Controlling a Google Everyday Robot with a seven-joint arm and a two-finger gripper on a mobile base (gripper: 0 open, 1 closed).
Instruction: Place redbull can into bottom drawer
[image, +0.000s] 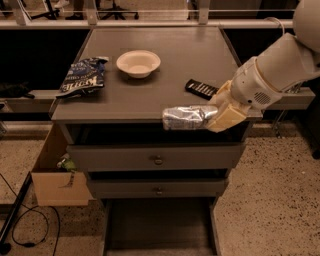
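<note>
Camera view shows the gripper (223, 117) clamped on the right end of the redbull can (187, 118), held sideways at the cabinet top's (165, 97) front edge. Two knob-fronted drawers (156, 158) sit between it and the open bottom drawer (160, 227). On top lie one white bowl (138, 63), one chip bag (82, 77) and one candy bar (201, 89).

**Bright metal, dull grey**

The redbull can (186, 118) is shiny silver metal, clamped in the gripper (216, 116) at the cabinet top's front edge. Its fingers (229, 116) look like matt cream plastic. Behind the fingers the cabinet top (150, 95) is smooth, dull grey. Below them, the bottom drawer (160, 230) has a dark matt floor.
</note>
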